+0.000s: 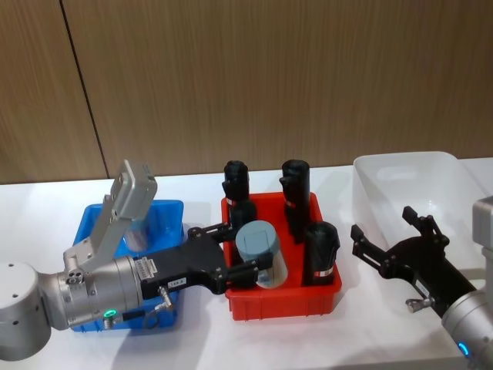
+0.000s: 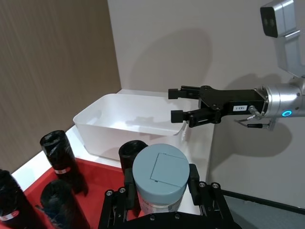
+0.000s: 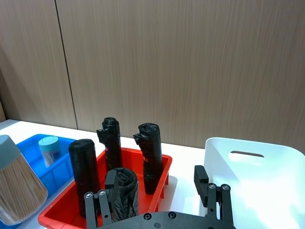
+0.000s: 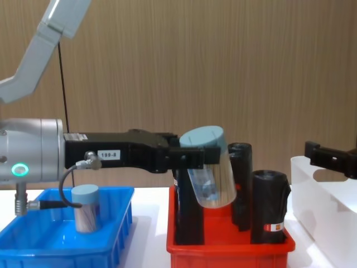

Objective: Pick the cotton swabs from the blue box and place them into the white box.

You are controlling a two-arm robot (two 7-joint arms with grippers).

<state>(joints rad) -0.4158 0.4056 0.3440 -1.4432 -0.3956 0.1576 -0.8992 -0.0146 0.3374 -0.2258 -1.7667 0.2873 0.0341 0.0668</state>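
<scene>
Two tubs of cotton swabs are what I can count, and neither one is in the white box (image 1: 400, 159) yet. I see nothing inside that box, so I judge the job is less than half done.

One tub (image 1: 260, 245) is up in the air. The left gripper (image 1: 243, 250) has its fingers closed on the tub's clear sides, just under the pale blue lid. The tub leans over a bit and hangs above the red bin (image 1: 285, 302), between the blue box (image 1: 166, 206) and the white box. It is out of its old home but has not reached the new one.

One other tub (image 4: 85, 209) stands upright on the floor of the blue box. It will need its own trip after this one.

Four black rolls (image 1: 295, 189) stand in the red bin. They are not part of my job, but the held tub is very close to them, so I would take care not to bump them.

One right gripper (image 1: 380, 221) floats near the front wall of the white box. Its fingers are spread wide and it holds nothing.

What I think is left: carry the held tub over to the white box, let it go, then fetch the last one.
</scene>
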